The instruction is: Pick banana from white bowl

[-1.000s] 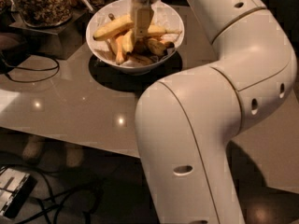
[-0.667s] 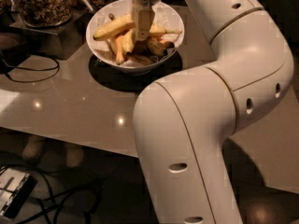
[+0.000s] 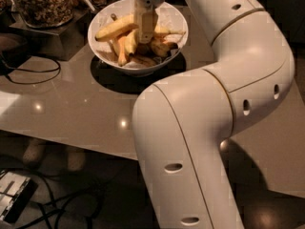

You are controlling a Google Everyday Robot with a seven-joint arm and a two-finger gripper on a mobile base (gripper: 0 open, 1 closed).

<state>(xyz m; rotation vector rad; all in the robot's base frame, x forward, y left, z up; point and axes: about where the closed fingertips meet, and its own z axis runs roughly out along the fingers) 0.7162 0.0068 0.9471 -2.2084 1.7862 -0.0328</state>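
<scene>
The white bowl (image 3: 102, 49) stands at the far end of the table and holds several yellow fruits. The banana (image 3: 113, 29) lies across the bowl's upper half, its yellow body showing left of my gripper. A yellow part with a thin stem (image 3: 167, 31) shows right of the gripper; I cannot tell whether it is the same fruit. Small orange-yellow pieces (image 3: 122, 50) lie lower in the bowl. My gripper (image 3: 144, 32) reaches straight down into the middle of the bowl, at the banana's level, and hides what is under it.
A glass jar of brown nuts (image 3: 40, 4) stands on a dark block (image 3: 57, 39) left of the bowl. A black cable (image 3: 28, 73) loops on the table at left. My white arm (image 3: 200, 128) covers the table's right half. Cables and a device (image 3: 12, 202) lie on the floor.
The gripper has sunk slightly deeper into the bowl. The arm's lower link has shifted slightly to the left.
</scene>
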